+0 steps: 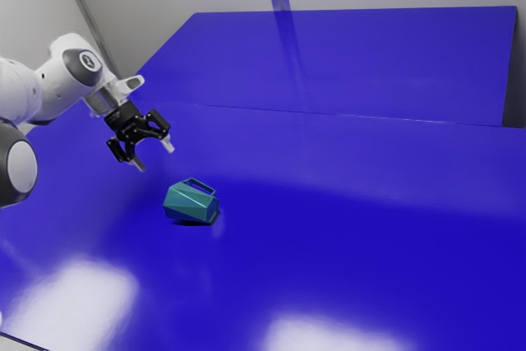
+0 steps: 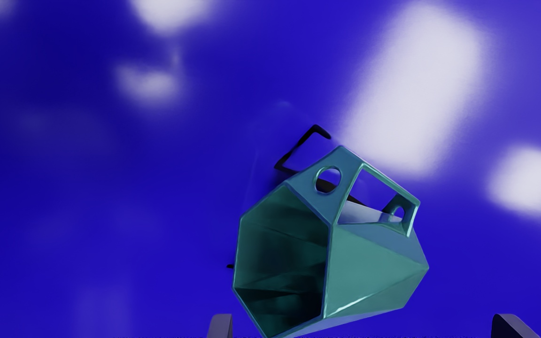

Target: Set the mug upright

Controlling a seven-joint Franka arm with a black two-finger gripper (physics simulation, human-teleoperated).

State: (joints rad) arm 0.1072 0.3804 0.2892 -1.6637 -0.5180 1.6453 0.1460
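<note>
Fingertips point(image 2: 221, 327) of the gripper point(image 1: 154, 156) stand wide apart above the teal mug point(image 2: 374, 267), which lies on its side, handle point(image 2: 342, 159) upward, on the blue table point(image 1: 394, 244), toward the exterior view's right from the gripper

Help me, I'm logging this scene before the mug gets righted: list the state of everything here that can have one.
Mug: lying on its side on the table, mouth uncovered, handle uppermost.
Gripper: open, holding nothing, raised above the table.
</note>
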